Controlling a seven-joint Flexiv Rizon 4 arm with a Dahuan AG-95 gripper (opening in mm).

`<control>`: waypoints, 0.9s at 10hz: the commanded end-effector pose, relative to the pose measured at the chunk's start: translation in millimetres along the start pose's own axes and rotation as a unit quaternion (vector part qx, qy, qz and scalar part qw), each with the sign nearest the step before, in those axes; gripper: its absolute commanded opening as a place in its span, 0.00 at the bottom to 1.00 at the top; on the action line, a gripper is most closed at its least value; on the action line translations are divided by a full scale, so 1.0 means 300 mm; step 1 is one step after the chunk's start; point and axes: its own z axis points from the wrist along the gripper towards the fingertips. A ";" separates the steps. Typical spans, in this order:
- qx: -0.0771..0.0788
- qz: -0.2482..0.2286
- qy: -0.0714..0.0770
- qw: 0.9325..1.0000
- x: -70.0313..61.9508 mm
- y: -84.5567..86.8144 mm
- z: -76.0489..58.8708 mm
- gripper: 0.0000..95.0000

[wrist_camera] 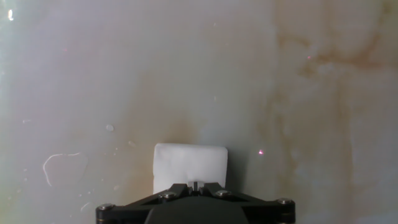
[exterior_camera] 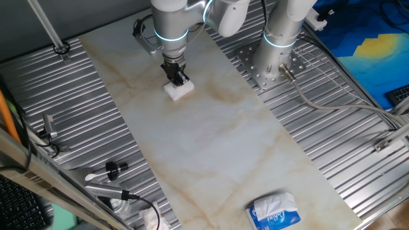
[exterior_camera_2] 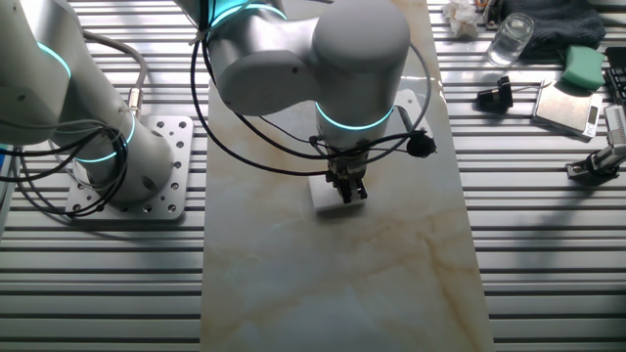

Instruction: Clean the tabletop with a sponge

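The tabletop point(exterior_camera: 217, 134) is a long off-white marble-look slab with faint tan veins, lying on a ribbed grey metal surface point(exterior_camera: 345, 147) that borders it along both long sides. Most of the slab is bare stone – a wide stretch runs from the sponge toward the near end in one fixed view, and there is open room to either side of the sponge before the long edges. At that near end a blue-and-white tissue pack point(exterior_camera: 273, 211) sits about midway across the slab. In the hand view a thin curled wet mark and a few droplets show on the stone to the left of the sponge.

The arm point(exterior_camera_2: 293, 54) reaches down over the slab, its base plate point(exterior_camera: 271, 61) bolted to the ribbed metal just beside one long edge.

Off the slab on the ribbed metal, in the other fixed view, stand a clear glass point(exterior_camera_2: 510, 39) (I cannot tell whether anything is in it), a green block point(exterior_camera_2: 582, 66) and a small flat scale-like device point(exterior_camera_2: 567, 106).

The gripper point(exterior_camera: 176, 78) points straight down with its fingers closed narrowly on the sponge point(exterior_camera: 179, 89) – a small white foam block whose underside rests on the marble, roughly midway across the slab's width and toward the end nearest the arm's base.
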 end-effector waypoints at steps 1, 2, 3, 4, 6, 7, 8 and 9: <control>-0.001 -0.002 0.000 1.000 -0.005 -0.013 0.005 0.00; -0.002 -0.004 -0.001 1.000 -0.008 -0.022 0.006 0.00; -0.002 -0.009 0.000 1.000 -0.016 -0.040 0.004 0.00; -0.004 -0.012 0.001 1.000 -0.024 -0.055 -0.001 0.00; -0.005 -0.013 0.001 1.000 -0.029 -0.063 -0.003 0.00; -0.006 -0.008 0.001 1.000 -0.029 -0.063 -0.001 0.00; -0.011 -0.004 0.000 1.000 -0.029 -0.062 0.001 0.00; -0.014 -0.002 -0.001 1.000 -0.030 -0.060 0.002 0.00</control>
